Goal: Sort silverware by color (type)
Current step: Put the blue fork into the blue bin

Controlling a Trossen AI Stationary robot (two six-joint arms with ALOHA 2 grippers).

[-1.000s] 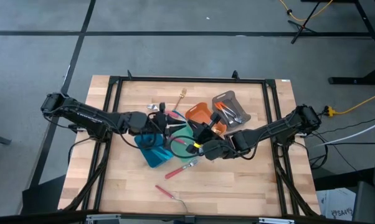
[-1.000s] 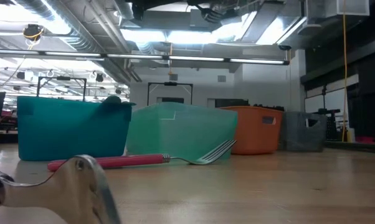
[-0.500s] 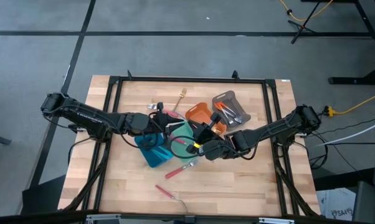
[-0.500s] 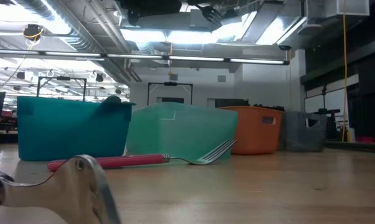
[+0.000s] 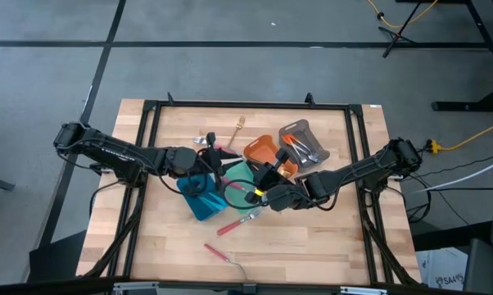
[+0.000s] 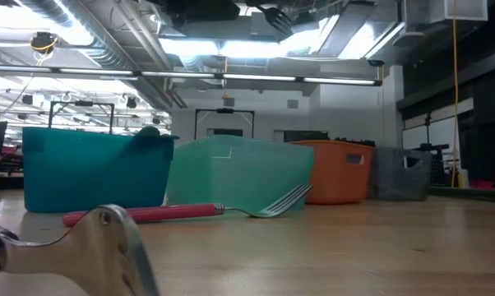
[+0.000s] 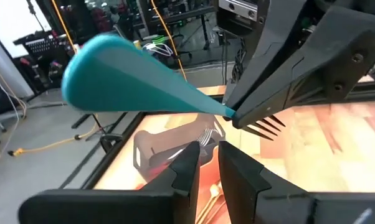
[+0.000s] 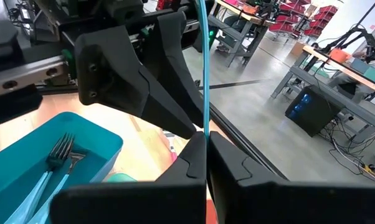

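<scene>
Teal-handled fork (image 7: 144, 84) pinched by right gripper's fingers, tines away from left wrist camera, handle toward it

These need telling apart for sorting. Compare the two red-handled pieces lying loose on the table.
The red-handled fork lies close beside the blue tray. The other red-handled piece lies apart from the trays, nearer the table's front edge. In the high view the fork's head slants up to the right, while the other piece's head slants down to the right. Both have red handles and metal heads, and both lie outside every tray.

Teal fork (image 7: 144, 87) midair; red fork (image 5: 238, 222) on table.
</scene>
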